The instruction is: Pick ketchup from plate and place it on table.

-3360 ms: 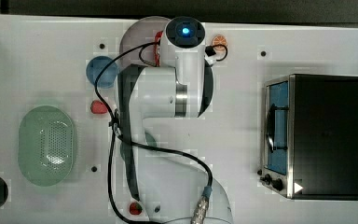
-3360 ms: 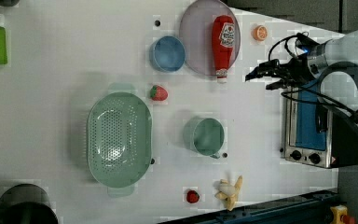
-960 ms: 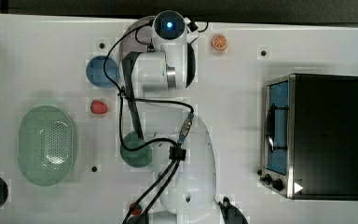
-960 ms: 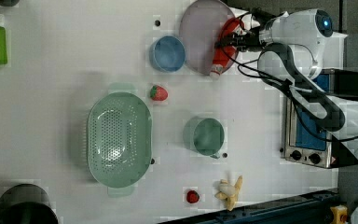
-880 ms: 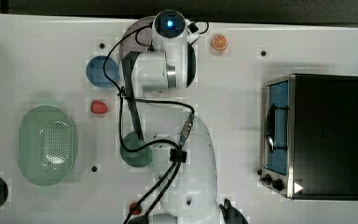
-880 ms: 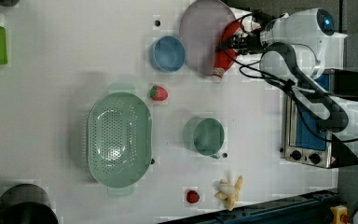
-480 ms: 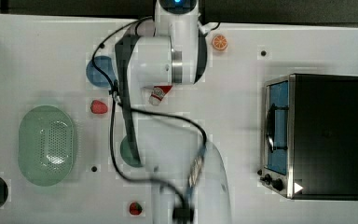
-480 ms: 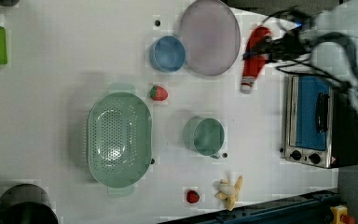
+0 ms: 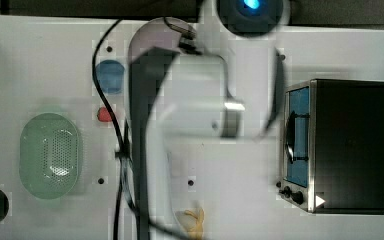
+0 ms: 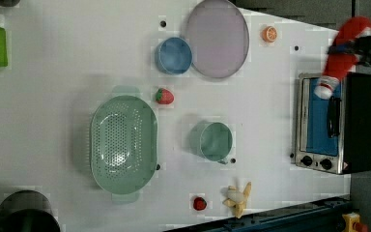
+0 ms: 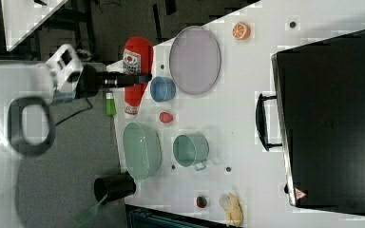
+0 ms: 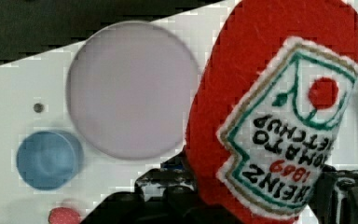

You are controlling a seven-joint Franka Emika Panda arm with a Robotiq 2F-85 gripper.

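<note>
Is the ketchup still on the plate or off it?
Off: the ketchup hangs in the gripper above the table; the plate lies bare.

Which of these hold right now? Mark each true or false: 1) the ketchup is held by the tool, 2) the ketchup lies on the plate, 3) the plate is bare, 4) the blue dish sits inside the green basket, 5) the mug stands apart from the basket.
1) True: the tool grips the ketchup, lifted off the table.
2) False: it hangs in the air, clear of the plate.
3) True: nothing lies on the plate.
4) False: the blue dish sits on the table beside the plate, away from the green basket.
5) True: the mug stands apart from the basket.
</note>
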